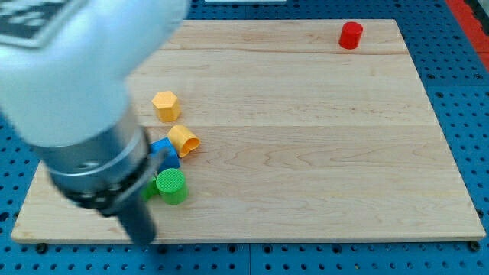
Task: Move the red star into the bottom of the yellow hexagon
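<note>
The yellow hexagon [165, 105] lies on the left part of the wooden board [306, 153]. I see no red star; my arm covers the board's left side and may hide it. The only red block in sight is a round one [351, 35] near the view's top right. My dark rod comes down from the blurred arm at the lower left, and my tip [144, 241] is at the board's bottom edge, below and left of a green cylinder [172, 187]. It touches no block that I can see.
A second yellow block [183, 140] lies below the hexagon. A blue block [164, 154] sits between it and the green cylinder, partly behind my arm. A sliver of another green block [147, 191] shows beside the rod.
</note>
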{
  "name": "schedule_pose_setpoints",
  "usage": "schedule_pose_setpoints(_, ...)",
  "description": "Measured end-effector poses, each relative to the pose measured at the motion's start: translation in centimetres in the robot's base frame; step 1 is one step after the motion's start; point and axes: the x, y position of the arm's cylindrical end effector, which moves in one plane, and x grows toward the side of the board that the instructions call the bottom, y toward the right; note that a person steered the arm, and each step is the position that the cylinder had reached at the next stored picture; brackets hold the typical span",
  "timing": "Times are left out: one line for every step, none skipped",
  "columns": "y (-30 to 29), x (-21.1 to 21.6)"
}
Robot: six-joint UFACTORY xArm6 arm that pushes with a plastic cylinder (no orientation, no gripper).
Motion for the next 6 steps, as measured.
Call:
schedule_pose_setpoints(-6.1, -0.1)
schedule_pose_setpoints(-11.0, -0.9)
schedule_pose_setpoints(-9.6, -2.3)
schedule_pose_setpoints(-6.8, -5.5)
schedule_pose_setpoints(-3.5, -9.4)
schedule_pose_setpoints(0.8, -12.1)
